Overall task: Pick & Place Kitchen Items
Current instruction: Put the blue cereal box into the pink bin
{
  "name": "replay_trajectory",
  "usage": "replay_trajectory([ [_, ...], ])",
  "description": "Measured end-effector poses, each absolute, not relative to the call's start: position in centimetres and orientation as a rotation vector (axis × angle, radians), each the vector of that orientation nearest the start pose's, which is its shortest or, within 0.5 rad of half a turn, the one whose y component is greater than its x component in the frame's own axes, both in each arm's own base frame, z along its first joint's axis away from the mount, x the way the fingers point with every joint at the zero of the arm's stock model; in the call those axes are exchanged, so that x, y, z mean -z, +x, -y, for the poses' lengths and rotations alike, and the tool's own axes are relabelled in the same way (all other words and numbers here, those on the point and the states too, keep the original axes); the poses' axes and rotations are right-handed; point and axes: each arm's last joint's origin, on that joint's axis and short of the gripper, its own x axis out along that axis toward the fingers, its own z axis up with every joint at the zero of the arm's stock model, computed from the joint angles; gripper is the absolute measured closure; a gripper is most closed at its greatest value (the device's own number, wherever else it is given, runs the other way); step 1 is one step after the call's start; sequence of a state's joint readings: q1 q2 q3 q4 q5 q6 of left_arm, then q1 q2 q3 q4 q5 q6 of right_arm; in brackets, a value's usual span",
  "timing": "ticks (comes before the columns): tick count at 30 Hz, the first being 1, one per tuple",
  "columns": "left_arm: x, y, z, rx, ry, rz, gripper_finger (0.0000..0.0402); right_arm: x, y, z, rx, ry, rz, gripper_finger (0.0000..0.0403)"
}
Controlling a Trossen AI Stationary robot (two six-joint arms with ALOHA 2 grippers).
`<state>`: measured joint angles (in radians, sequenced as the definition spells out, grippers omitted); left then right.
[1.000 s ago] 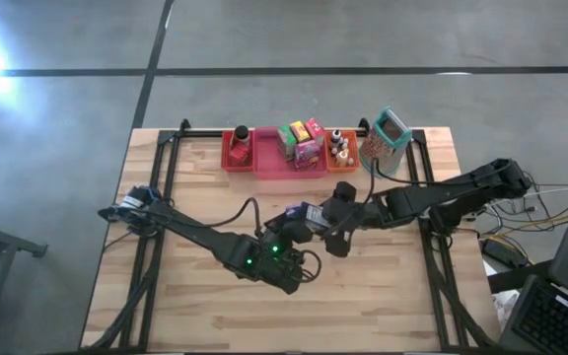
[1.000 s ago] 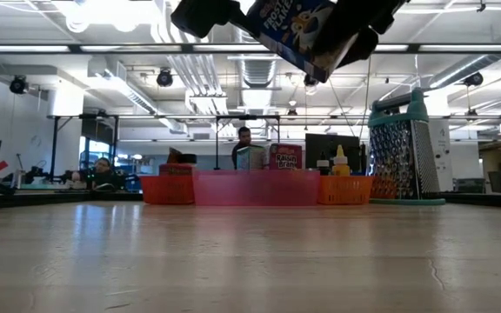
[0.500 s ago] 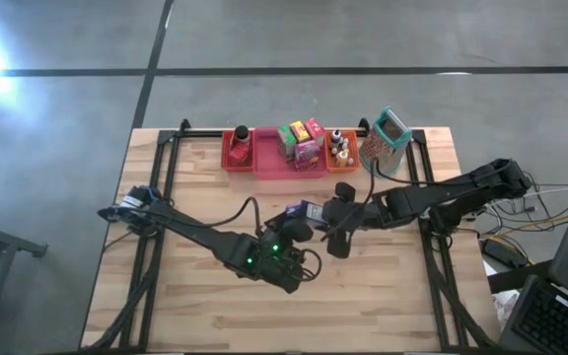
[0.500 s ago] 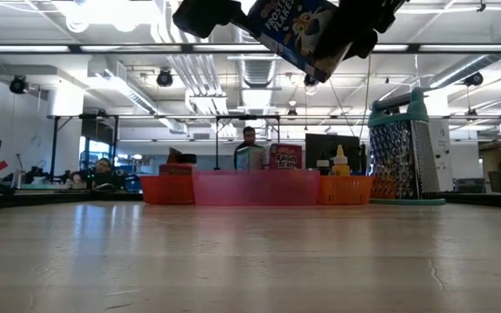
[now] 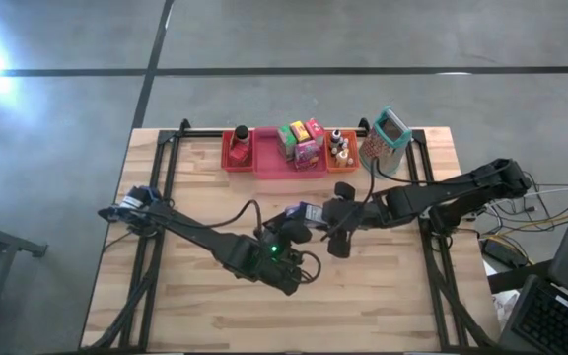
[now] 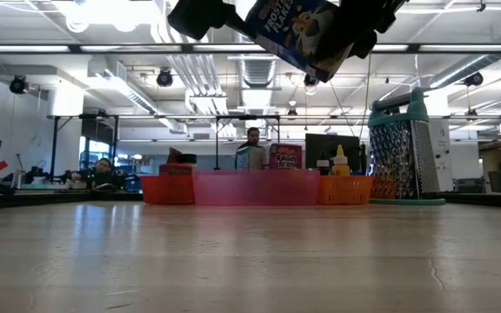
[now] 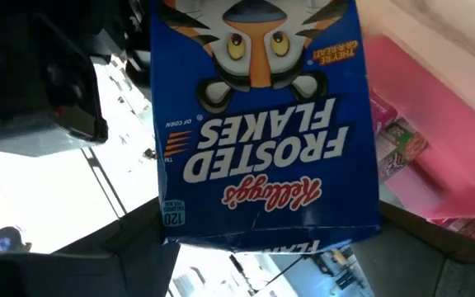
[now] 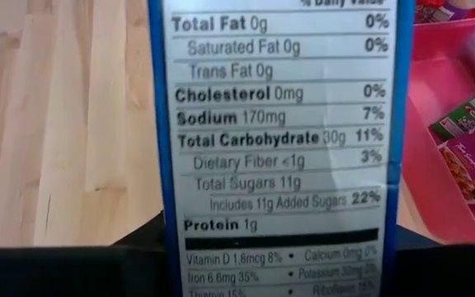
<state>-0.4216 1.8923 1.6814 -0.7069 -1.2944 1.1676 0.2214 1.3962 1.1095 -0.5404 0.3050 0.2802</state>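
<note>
Worktop (image 5: 195,306) centre: the left tool (image 5: 299,229) pinches the blue cereal box (image 6: 298,33), held high above the wood and tilted. From the other side the right tool (image 5: 325,219) is at the same box; it cannot be told whether it presses it. Behind stand the red bin (image 5: 237,158), pink bin (image 5: 269,164), orange bin (image 5: 341,164) and a grater (image 6: 404,148).

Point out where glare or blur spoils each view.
High view: window glare whitens the floor at upper left. Low view: ceiling lights flare; the near tabletop is soft. Left wrist view: background behind the Frosted Flakes box is blown white. Right wrist view: its nutrition panel reads sharp.
</note>
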Motion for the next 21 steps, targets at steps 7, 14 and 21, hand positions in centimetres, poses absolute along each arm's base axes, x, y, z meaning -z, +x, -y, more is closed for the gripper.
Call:
replay_trajectory([
  [7,-30.1,37.6,14.1,-0.400,1.711,-1.065,0.0083,-28.2,28.5,-5.6,0.182,0.044,-0.779,0.0256],
  [14,-30.4,37.3,13.9,-0.543,1.700,-1.081,0.0068,-28.8,28.5,-5.6,0.154,0.061,-0.768,0.0247],
  [21,-31.5,36.8,15.4,-0.493,1.622,-0.983,0.0065,-29.3,28.1,-5.6,0.137,0.064,-0.757,0.0250],
])
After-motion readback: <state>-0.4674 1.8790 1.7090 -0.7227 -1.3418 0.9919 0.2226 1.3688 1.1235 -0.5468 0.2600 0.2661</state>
